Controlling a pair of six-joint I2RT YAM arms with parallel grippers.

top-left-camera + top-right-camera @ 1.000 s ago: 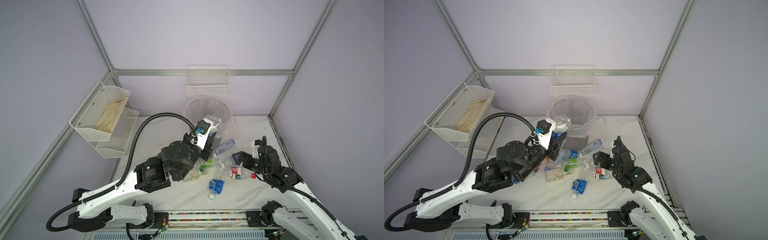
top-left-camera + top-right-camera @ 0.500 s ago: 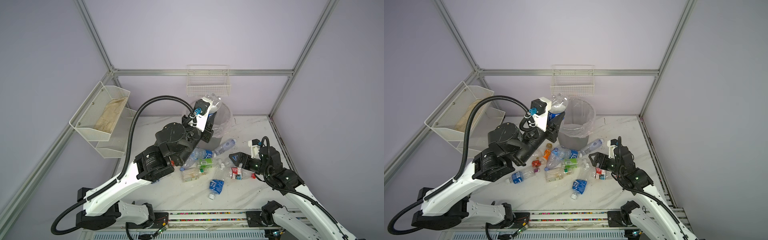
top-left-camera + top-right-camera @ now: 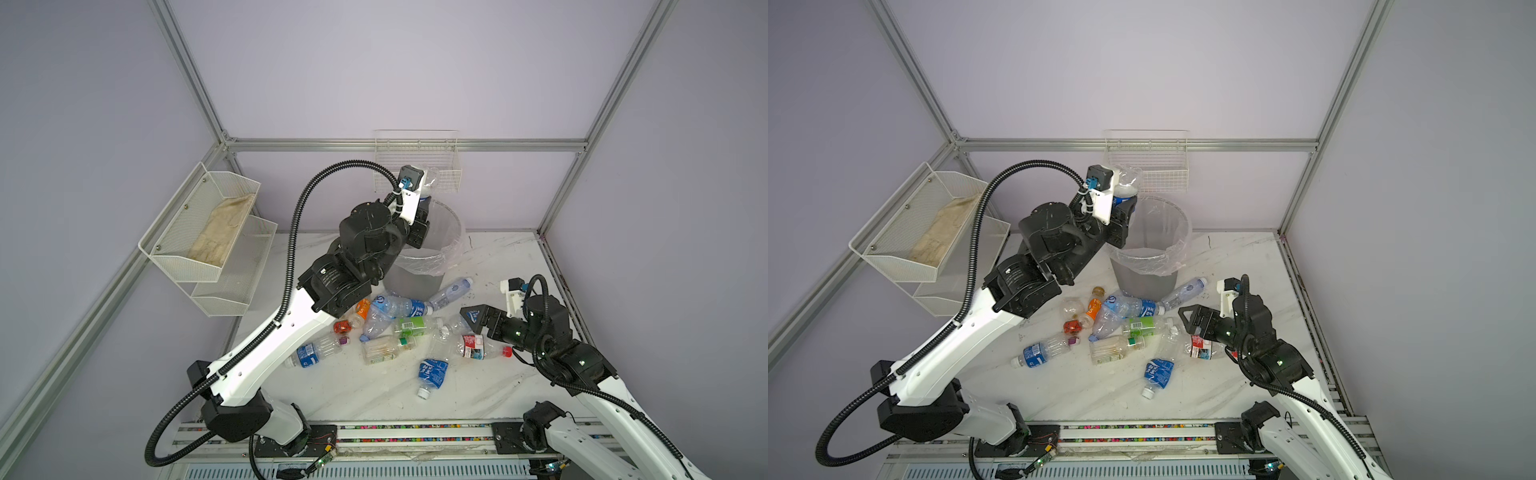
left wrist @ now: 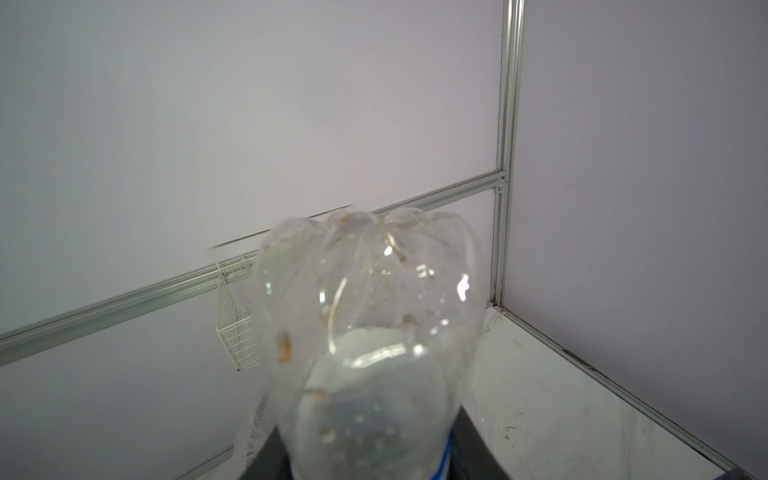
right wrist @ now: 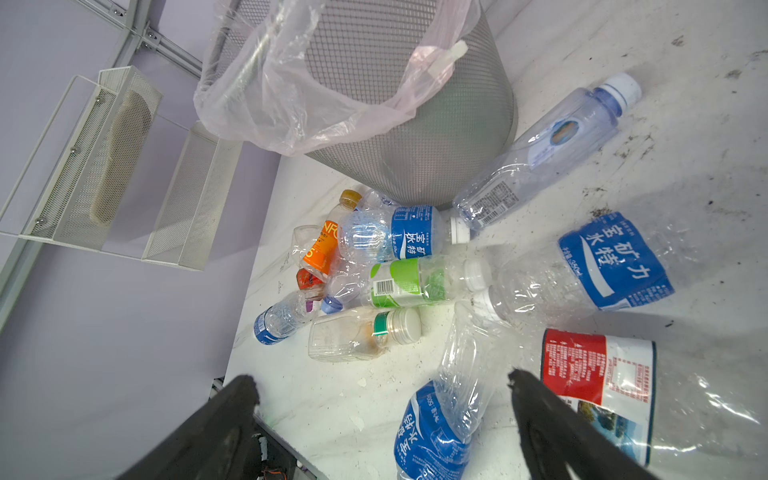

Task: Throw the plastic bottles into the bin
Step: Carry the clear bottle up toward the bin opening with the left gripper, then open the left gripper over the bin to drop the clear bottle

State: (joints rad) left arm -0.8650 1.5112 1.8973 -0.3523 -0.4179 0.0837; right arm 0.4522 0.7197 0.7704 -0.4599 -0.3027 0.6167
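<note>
1. Your left gripper [image 3: 1126, 204] is clamped around a clear plastic bottle with a blue label [image 3: 1128, 182]. It grips at the label, and the bottle's lobed base points upward (the left wrist view shows little besides that base).
2. That bottle hangs in the air above the left rim of the tall round grey mesh bin [image 3: 1142, 279]. The bin has a clear liner and stands at the back of the white marbled table [image 3: 353, 395].
3. Your right gripper [image 5: 380, 382] stands wide open and holds nothing. It hovers low at the right edge of the pile, above a clear bottle with a red-and-white label [image 5: 602, 374] and a crushed bottle with a blue label [image 5: 432, 428].
4. The other bottles lie loose on the table in front of the bin. Among them are a green-labelled bottle [image 3: 411, 326] and an orange-labelled bottle [image 3: 362, 308].
5. A pale bluish bottle with a white cap [image 5: 552, 145] lies just beside the bin's foot.
</note>
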